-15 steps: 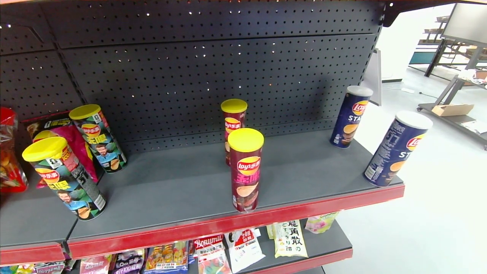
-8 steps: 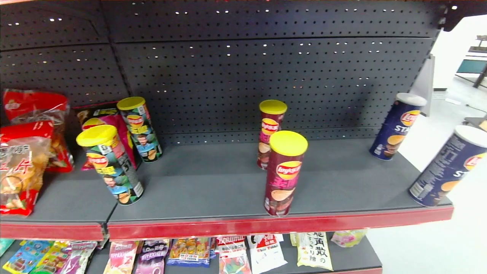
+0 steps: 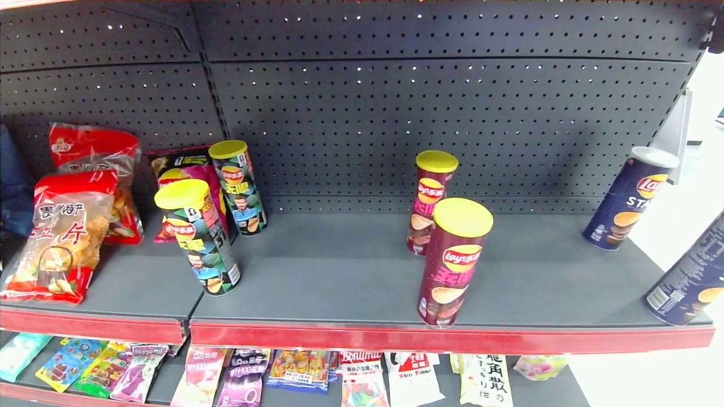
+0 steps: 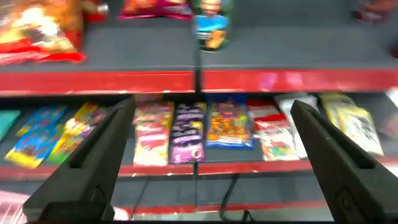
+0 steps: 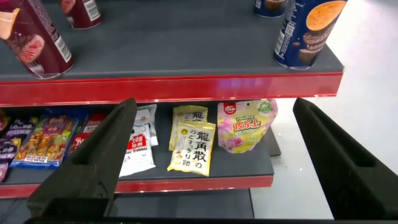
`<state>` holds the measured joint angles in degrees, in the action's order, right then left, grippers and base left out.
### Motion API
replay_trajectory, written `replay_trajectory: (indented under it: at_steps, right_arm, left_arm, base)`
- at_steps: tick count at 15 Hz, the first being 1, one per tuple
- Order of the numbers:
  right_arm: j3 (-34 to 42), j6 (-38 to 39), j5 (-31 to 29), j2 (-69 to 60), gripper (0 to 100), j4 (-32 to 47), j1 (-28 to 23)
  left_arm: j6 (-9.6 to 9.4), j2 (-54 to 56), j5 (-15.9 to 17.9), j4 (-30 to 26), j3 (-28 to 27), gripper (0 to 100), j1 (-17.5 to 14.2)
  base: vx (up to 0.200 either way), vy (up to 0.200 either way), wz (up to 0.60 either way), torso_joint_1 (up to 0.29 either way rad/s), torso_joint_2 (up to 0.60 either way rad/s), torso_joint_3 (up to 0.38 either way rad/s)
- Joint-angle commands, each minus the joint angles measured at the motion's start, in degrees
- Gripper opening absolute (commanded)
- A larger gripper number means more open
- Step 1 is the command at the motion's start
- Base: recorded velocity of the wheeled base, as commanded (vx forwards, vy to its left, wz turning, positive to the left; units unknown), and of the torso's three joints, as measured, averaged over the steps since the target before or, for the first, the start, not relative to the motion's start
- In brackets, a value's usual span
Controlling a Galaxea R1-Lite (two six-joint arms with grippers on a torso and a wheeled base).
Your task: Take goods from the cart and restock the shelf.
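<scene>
The grey shelf [image 3: 339, 277] with a red front edge carries tall chip cans. Two maroon cans with yellow lids stand near the middle, one at the front [image 3: 455, 263] and one behind [image 3: 431, 200]. Two multicoloured cans [image 3: 198, 237] [image 3: 238, 186] stand to the left, and two dark blue cans [image 3: 630, 198] [image 3: 687, 277] to the right. My left gripper [image 4: 211, 109] is open and holds nothing, facing the shelf's edge and the lower shelf. My right gripper [image 5: 214, 106] is open with nothing in it, below the front maroon can [image 5: 31, 37] and a blue can [image 5: 308, 31].
Red snack bags [image 3: 62, 237] lean at the shelf's left end. The lower shelf holds several flat snack packets [image 3: 362, 373] [image 5: 193, 140]. Bare shelf floor lies between the can groups. A perforated back panel [image 3: 396, 113] closes the rear.
The head camera has swung left, so the whole picture has shifted right and more of the left bags shows. The cans stand where they were.
</scene>
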<state>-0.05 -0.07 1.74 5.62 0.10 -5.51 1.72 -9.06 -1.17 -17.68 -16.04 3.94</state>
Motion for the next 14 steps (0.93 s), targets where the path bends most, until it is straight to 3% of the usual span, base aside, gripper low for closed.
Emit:
replay_trajectory:
  at_steps: [1, 3, 4, 5, 7, 9, 10, 11, 12, 14]
  right_arm:
    - [0.0, 0.0, 0.0, 0.0, 100, 0.0, 0.0]
    - [0.0, 0.0, 0.0, 0.0, 100, 0.0, 0.0]
    - [0.0, 0.0, 0.0, 0.0, 100, 0.0, 0.0]
    - [0.0, 0.0, -0.1, 0.0, 100, 0.0, 0.0]
    - [0.0, 0.0, 0.0, 0.0, 100, 0.0, 0.0]
    - [0.0, 0.0, 0.0, 0.0, 100, 0.0, 0.0]
    - [0.0, 0.0, 0.0, 0.0, 100, 0.0, 0.0]
    - [0.0, 0.0, 0.0, 0.0, 100, 0.0, 0.0]
    - [0.0, 0.0, 0.0, 0.0, 100, 0.0, 0.0]
    - [0.0, 0.0, 0.0, 0.0, 100, 0.0, 0.0]
  left_arm:
    - [0.48, -0.7, -0.4, -0.3, 0.7, 100, -1.0]
    - [1.09, 4.1, 2.3, 3.7, 8.5, 100, -0.6]
    - [1.36, 4.0, 2.8, 5.1, 8.9, 100, -0.6]
    - [1.18, 3.6, 7.7, 11.0, 11.6, 100, 0.5]
    - [0.39, 3.4, 8.7, 11.3, 11.7, 100, 1.1]
    - [1.27, 3.0, 10.1, 11.3, 11.6, 100, 3.1]
    - [0.48, 2.3, 9.7, 11.3, 11.6, 100, 6.5]
    - [-0.75, 3.1, 7.5, 11.3, 11.8, 100, 6.9]
    - [-0.49, 3.4, 5.1, 12.1, 12.4, 100, 6.7]
    - [-1.10, 3.4, 1.1, 19.1, 13.8, 100, 6.7]
  base:
    - [0.000, 0.000, 0.00, 0.000, 0.00, 0.000]
    - [0.000, 0.000, 0.00, 0.000, 0.00, 0.000]
    - [0.000, 0.000, 0.00, 0.000, 0.00, 0.000]
    - [0.000, 0.000, 0.00, 0.000, 0.00, 0.000]
    - [0.000, 0.000, 0.00, 0.000, 0.00, 0.000]
    - [0.000, 0.000, 0.00, 0.000, 0.00, 0.000]
    - [0.000, 0.000, 0.00, 0.000, 0.00, 0.000]
    - [0.000, 0.000, 0.00, 0.000, 0.00, 0.000]
    - [0.000, 0.000, 0.00, 0.000, 0.00, 0.000]
    - [0.000, 0.000, 0.00, 0.000, 0.00, 0.000]
